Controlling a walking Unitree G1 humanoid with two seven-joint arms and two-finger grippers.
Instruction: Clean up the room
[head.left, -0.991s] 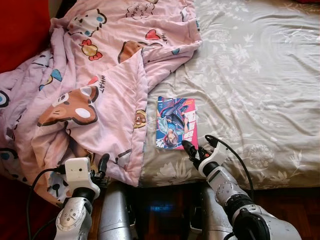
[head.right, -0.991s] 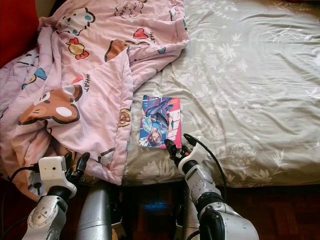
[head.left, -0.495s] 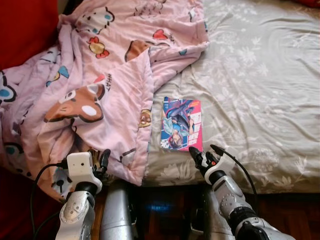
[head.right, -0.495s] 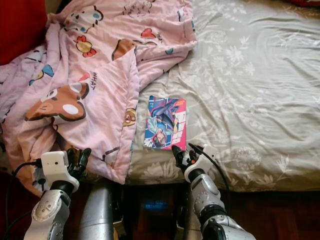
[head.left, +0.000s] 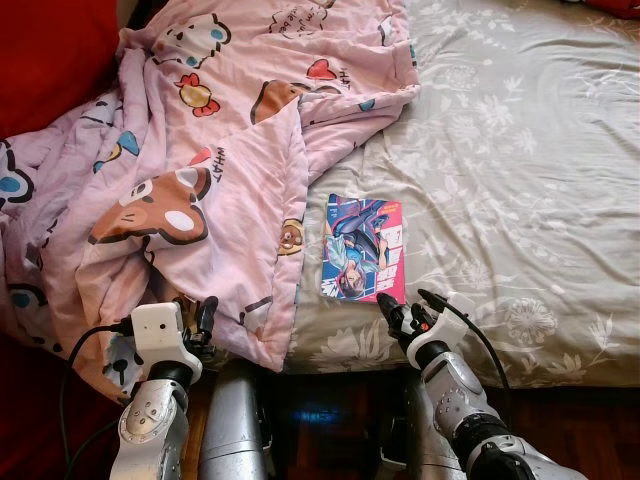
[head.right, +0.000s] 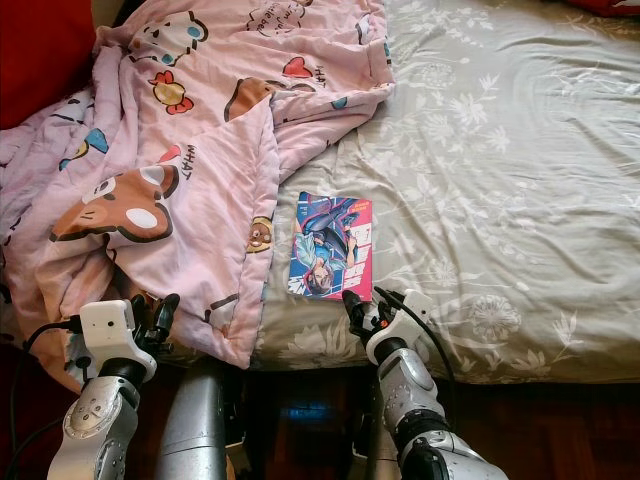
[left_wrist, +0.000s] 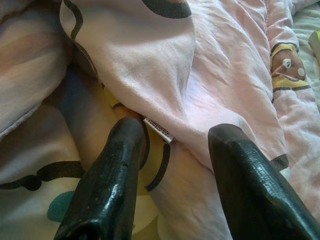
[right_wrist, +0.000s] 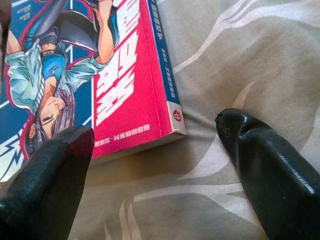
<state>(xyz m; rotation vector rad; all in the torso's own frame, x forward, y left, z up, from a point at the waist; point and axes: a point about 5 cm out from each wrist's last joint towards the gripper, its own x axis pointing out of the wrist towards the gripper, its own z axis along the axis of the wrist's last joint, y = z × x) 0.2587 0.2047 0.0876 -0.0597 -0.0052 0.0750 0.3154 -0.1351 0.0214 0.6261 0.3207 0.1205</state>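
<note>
Just below centre of the left eye view, a thin, light, bendy paperback lies flat on the grey sheet (glossy, likely slippery), best pinched at its near edge by the spread right gripper.

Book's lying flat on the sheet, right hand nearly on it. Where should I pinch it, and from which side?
Take the comic book at its near right corner, by the blue spine. The open right hand already straddles it from the bed's near edge. The book lies flat, so one finger probably must press into the soft sheet and slide underneath.
</note>
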